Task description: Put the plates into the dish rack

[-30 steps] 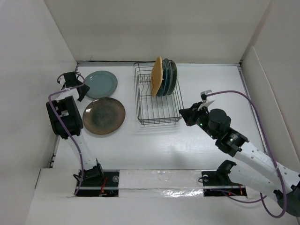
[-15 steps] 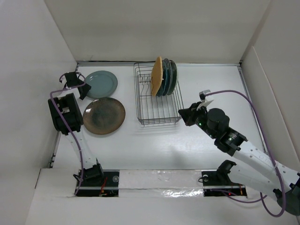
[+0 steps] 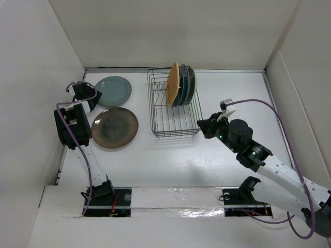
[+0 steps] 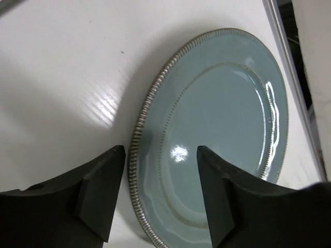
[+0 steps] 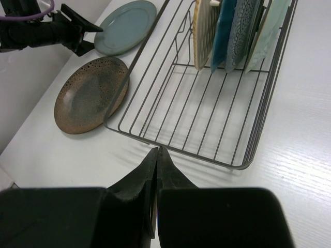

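Dish rack (image 3: 175, 111): black wire basket on the table.
Racked plates (image 5: 238, 28): five, upright at the rack's far end, the orange-tan one leftmost.
Grey-teal plate (image 3: 113, 91): flat, left of the rack's far end.
Brown plate (image 3: 115, 127): flat, left of the rack's near end.
Left gripper (image 4: 159, 152): spread, straddling the grey-teal plate's rim.
Right gripper (image 5: 156, 155): pressed together, near the rack's near right corner.

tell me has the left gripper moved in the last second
Yes. The left gripper has shifted slightly right in the top view, toward the dish rack, opening over the grey-teal plate.
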### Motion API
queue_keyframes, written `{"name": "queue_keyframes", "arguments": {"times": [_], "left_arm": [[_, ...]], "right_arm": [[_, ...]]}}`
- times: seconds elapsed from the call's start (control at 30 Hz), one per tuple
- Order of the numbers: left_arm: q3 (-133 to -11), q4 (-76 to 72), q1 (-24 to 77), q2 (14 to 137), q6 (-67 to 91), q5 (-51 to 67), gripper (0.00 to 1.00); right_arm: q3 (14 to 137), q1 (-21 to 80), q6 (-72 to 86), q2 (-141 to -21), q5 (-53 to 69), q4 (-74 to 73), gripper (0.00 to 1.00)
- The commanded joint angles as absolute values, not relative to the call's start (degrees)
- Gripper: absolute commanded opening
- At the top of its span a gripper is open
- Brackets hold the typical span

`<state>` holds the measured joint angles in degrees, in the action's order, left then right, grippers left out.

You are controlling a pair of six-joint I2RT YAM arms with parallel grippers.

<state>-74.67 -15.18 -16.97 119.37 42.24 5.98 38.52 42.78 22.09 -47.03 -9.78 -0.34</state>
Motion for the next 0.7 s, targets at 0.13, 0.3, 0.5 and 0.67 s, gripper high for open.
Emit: {"name": "queue_keyframes", "arguments": {"times": [0.13, 0.3, 0.5, 0.67], "left_arm": [[-76.99, -10.29, -18.19, 120.14, 39.2, 9.74, 0.6], [-79.19, -8.35, -18.81, 121.46, 36.83, 12.83, 0.45], [-81.83, -6.06, -19.34, 123.04, 33.84, 15.64, 0.25], [-81.48, -6.67, -20.03, 123.49, 31.9, 16.25, 0.0]], "right_arm": [[40.25, 44.2, 21.27, -47.46, -12.65, 3.08, 0.01], [40.96, 44.73, 21.27, -47.81, -13.18, 3.16, 0.01], [41.48, 44.74, 21.18, -48.16, -13.97, 3.51, 0.01], [41.57, 45.26, 21.18, -48.25, -13.97, 3.43, 0.01]]}}
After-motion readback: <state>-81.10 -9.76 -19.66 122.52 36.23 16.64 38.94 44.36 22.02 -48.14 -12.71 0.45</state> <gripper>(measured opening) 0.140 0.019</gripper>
